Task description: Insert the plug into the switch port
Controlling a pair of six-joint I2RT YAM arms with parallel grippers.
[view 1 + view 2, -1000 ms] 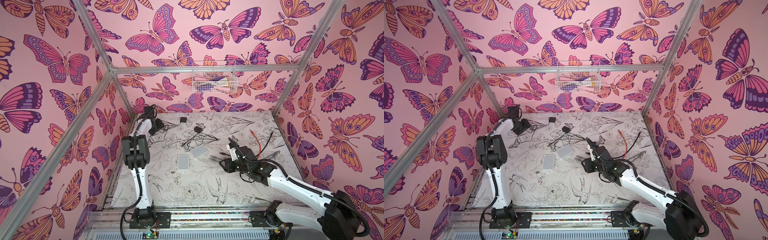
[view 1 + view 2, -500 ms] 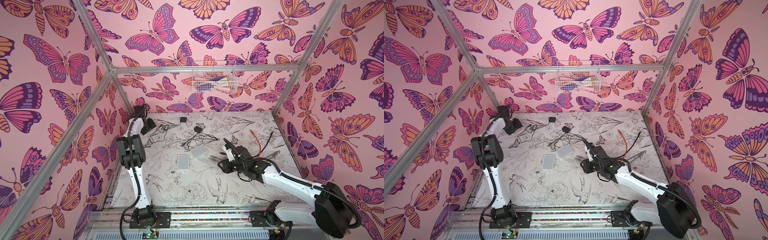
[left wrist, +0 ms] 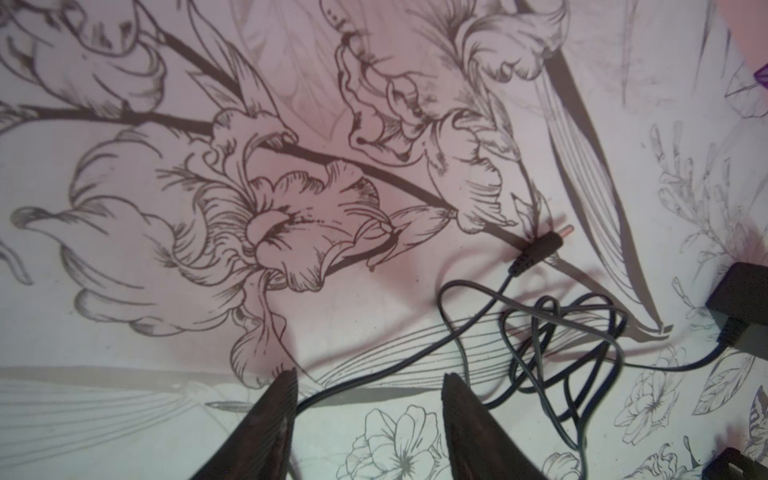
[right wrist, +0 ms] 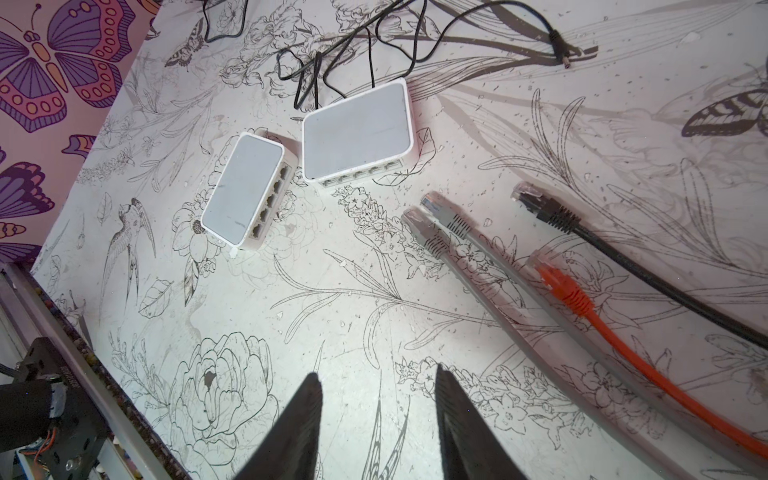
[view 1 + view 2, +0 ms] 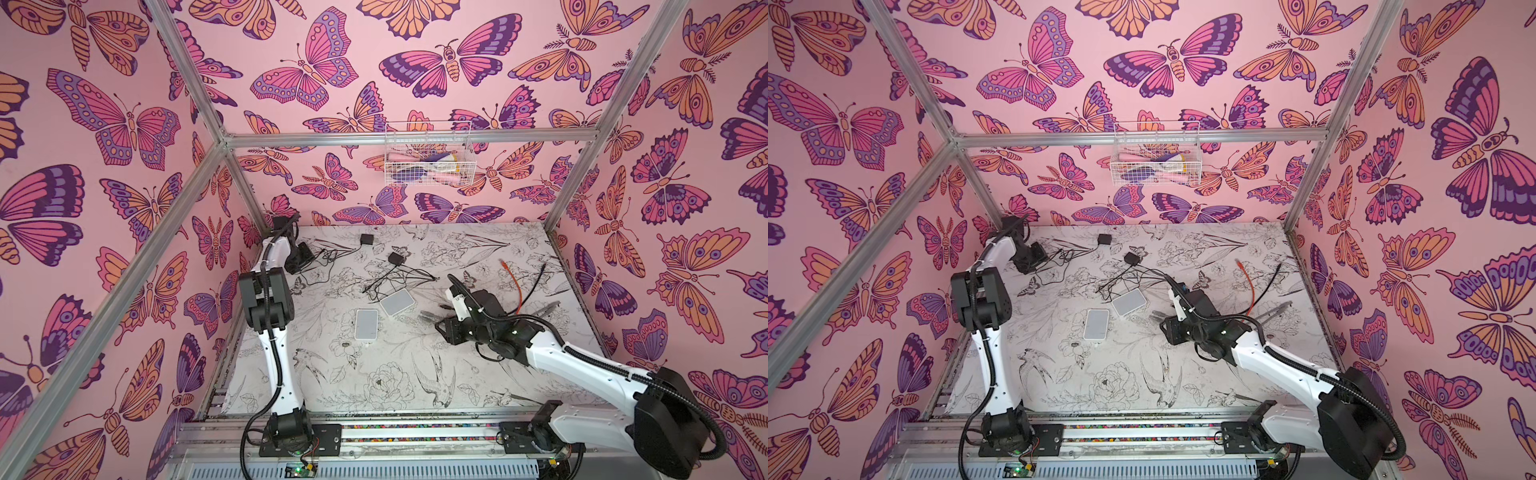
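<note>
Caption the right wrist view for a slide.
Open right gripper hovers over the table, facing two white switches and four cable plugs.

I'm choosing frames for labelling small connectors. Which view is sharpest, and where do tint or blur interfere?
Right wrist view: bright and crisp, ports on the narrower-looking switch readable. Left wrist view: dimmer, pink cast, softer, yet the barrel plug stands out. Both top views: evenly lit, but the orange cable is thin, its plug tiny.

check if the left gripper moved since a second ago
Yes. In both top views the left gripper now sits slightly nearer the left wall and farther from the black adapter than a second ago.
</note>
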